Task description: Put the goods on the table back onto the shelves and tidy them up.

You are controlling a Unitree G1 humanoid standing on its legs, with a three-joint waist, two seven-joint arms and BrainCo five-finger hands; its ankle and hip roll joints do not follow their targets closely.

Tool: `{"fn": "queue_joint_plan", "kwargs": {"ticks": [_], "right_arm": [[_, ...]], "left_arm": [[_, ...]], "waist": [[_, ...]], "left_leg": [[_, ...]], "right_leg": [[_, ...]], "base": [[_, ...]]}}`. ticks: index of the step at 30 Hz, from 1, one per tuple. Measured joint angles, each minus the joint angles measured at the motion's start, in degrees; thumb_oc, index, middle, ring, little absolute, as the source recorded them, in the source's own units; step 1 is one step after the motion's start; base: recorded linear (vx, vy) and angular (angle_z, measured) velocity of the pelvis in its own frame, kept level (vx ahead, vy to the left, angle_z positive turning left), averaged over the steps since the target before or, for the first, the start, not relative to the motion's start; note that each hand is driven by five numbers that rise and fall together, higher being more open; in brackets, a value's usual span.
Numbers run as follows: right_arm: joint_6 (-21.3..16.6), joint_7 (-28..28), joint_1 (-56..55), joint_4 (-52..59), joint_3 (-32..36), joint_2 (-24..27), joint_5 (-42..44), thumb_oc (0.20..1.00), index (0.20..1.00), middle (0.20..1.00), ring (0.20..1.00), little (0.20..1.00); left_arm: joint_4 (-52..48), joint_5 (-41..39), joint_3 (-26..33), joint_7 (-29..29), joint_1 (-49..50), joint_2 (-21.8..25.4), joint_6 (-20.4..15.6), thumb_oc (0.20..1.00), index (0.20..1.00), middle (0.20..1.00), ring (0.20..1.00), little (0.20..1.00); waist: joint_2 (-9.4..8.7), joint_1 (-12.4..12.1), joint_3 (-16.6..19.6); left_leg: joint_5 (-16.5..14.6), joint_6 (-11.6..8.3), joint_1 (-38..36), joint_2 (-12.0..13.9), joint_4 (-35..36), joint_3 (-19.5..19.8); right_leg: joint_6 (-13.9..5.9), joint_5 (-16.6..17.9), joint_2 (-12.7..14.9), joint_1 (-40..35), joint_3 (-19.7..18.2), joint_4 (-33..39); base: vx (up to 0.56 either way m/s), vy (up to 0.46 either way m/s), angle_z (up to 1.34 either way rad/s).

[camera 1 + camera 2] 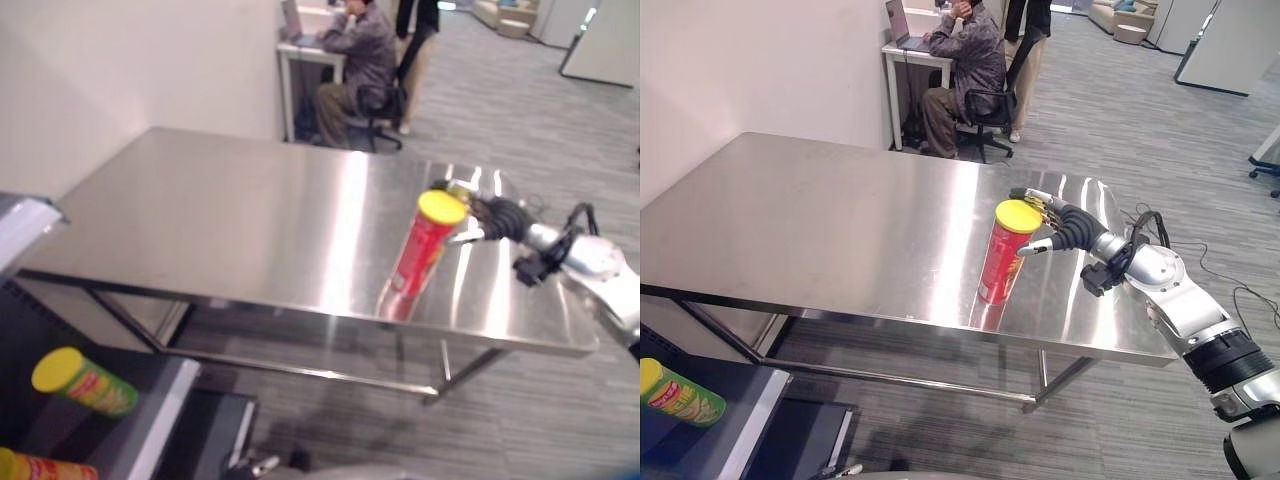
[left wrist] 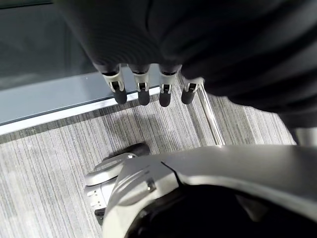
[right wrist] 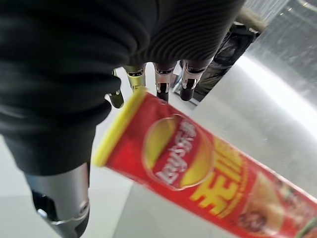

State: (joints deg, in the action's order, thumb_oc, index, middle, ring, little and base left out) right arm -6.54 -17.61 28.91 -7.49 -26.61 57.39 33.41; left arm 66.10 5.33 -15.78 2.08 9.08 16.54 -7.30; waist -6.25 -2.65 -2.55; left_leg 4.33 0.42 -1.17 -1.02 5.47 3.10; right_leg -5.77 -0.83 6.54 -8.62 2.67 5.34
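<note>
Item: tall red cylindrical crisp can with yellow lid (image 1: 1002, 252), upright at centre right of frame on the brushed-steel table (image 1: 820, 230), near its front edge. Right hand (image 1: 1060, 226): fingers spread beside the lid, thumb just short of the can wall, not yet closed. Left hand (image 2: 148, 87): hanging relaxed, fingers straight, holding nothing. Shelf, lower left: green cylindrical can with yellow lid (image 1: 82, 381), standing upright. Handling advice (a judgement): wrap the can lower down, below the lid, before lifting, since a tall can tips easily.
</note>
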Motion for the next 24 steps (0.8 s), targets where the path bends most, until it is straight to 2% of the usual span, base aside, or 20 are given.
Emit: {"fn": "queue_joint_plan", "kwargs": {"ticks": [6, 15, 16, 24], "right_arm": [[0.2, 1.8, 1.9, -2.3, -1.7, -2.9, -1.1, 1.000, 1.000, 1.000, 1.000, 1.000], [0.2, 3.9, 2.5, -2.3, -1.9, -4.8, -1.3, 1.000, 1.000, 1.000, 1.000, 1.000], [0.2, 4.5, 2.5, -2.7, -1.5, -6.2, -1.2, 1.000, 1.000, 1.000, 1.000, 1.000], [0.0, 6.2, 2.5, -3.3, -1.4, -6.5, -1.2, 1.000, 1.000, 1.000, 1.000, 1.000]], "left_arm": [[0.0, -0.4, 0.0, 0.0, 0.0, 0.0, 0.0, 1.000, 1.000, 1.000, 1.000, 1.000], [0.4, -2.0, 0.1, -0.1, 0.0, 0.2, 0.4, 1.000, 1.000, 1.000, 1.000, 1.000], [0.4, -2.3, 0.1, -0.2, 0.1, 0.2, 0.4, 1.000, 1.000, 1.000, 1.000, 1.000], [0.3, -3.0, 0.1, -0.2, 0.2, 0.2, 0.5, 1.000, 1.000, 1.000, 1.000, 1.000]], "waist": [[-0.10, -0.5, 0.0], [-0.93, -1.3, -0.4], [-0.94, -1.4, -0.4], [-0.96, -1.8, -0.4]], "left_leg": [[0.2, 0.13, 0.0, 0.0, 0.0, 0.1], [0.0, -0.19, 0.1, 0.0, 0.0, 0.9], [0.0, -0.19, 0.1, 0.0, 0.0, 0.9], [0.0, -0.17, 0.2, 0.0, 0.0, 1.0]], "right_leg": [[0.00, 0.0, 0.0, 0.0, 0.1, -0.2], [0.07, -0.1, -0.1, 0.0, 1.0, -0.2], [0.10, -0.1, -0.1, 0.0, 1.0, 0.0], [0.18, -0.2, -0.1, 0.0, 1.1, 0.0]], "base": [[0.00, 0.000, 0.00], [0.00, 0.006, 0.05], [0.00, 0.000, 0.00], [0.00, 0.000, 0.00]]}}
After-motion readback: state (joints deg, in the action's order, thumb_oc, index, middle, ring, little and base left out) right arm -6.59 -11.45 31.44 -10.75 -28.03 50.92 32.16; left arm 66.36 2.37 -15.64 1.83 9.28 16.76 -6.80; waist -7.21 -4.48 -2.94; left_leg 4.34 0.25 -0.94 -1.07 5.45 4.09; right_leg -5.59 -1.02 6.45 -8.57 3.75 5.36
